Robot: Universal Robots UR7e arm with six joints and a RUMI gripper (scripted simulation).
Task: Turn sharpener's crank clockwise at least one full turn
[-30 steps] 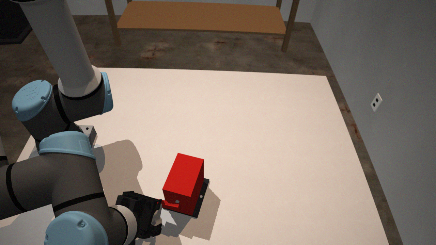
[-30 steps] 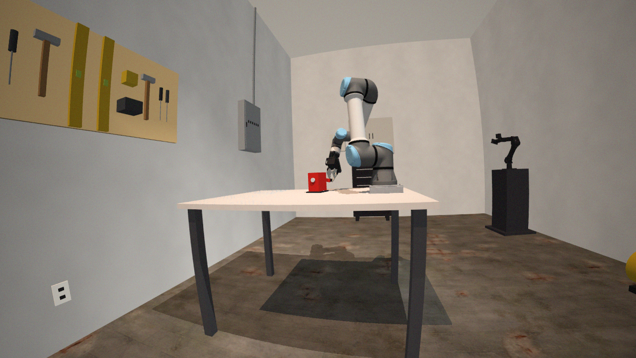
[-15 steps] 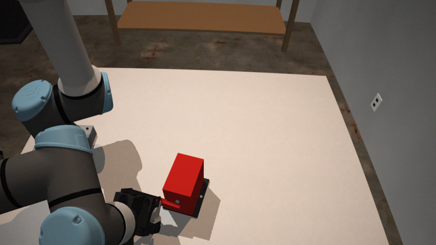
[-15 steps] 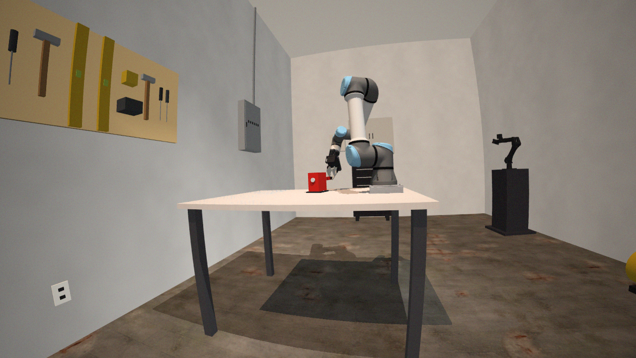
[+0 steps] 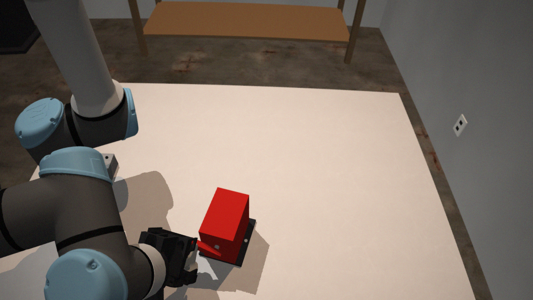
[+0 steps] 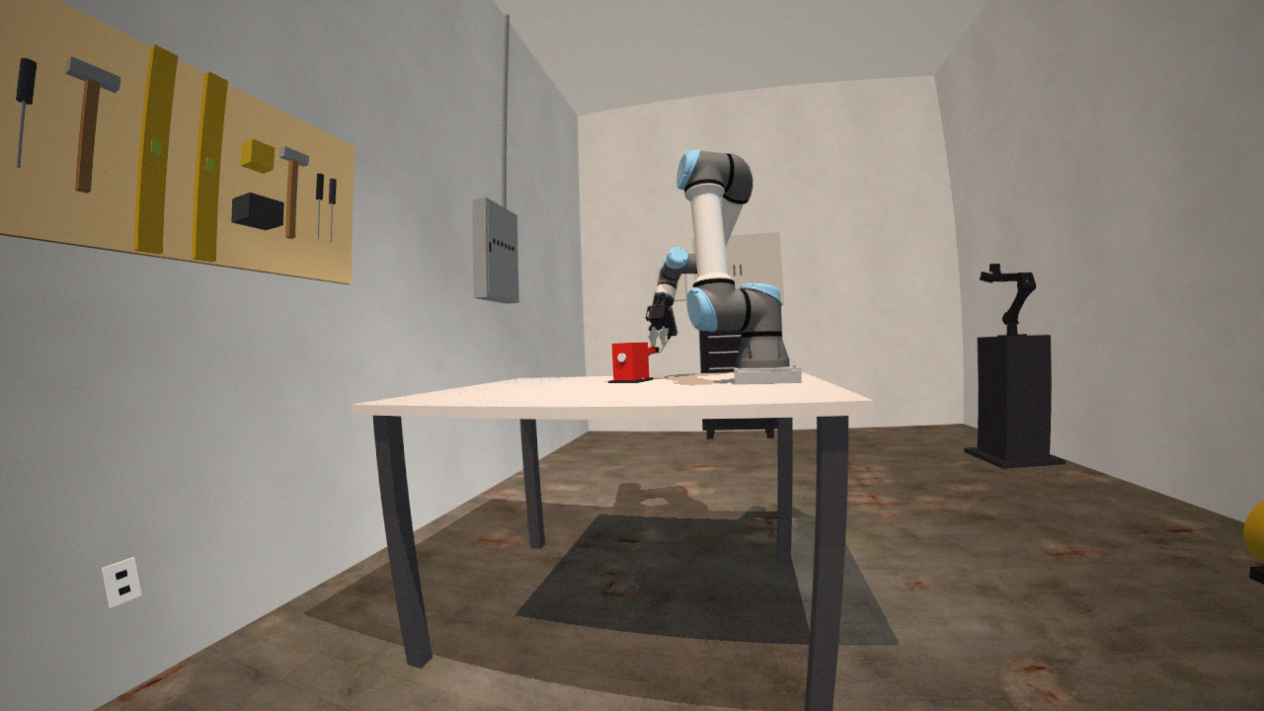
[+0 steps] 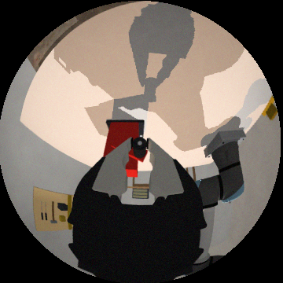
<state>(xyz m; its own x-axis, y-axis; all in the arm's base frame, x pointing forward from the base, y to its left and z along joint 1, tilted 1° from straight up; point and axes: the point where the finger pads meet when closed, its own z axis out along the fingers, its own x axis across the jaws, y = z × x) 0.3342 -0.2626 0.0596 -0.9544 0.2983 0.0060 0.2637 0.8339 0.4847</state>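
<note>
The red box-shaped sharpener (image 5: pixel 224 221) stands on a black base plate on the white table, near its front left part. It also shows in the exterior view (image 6: pixel 631 360) and in the wrist view (image 7: pixel 119 135). Its red crank arm (image 5: pixel 207 248) sticks out of the near side towards the arm. My gripper (image 5: pixel 190 248) is shut on the crank's dark knob (image 7: pixel 138 145), which sits between the two grey fingers in the wrist view. The crank arm (image 7: pixel 133 163) runs between the fingers there.
The arm's grey mounting base (image 5: pixel 108 164) is bolted at the table's left edge. A wooden bench (image 5: pixel 245 20) stands on the floor beyond the table. The grey wall runs along the right side.
</note>
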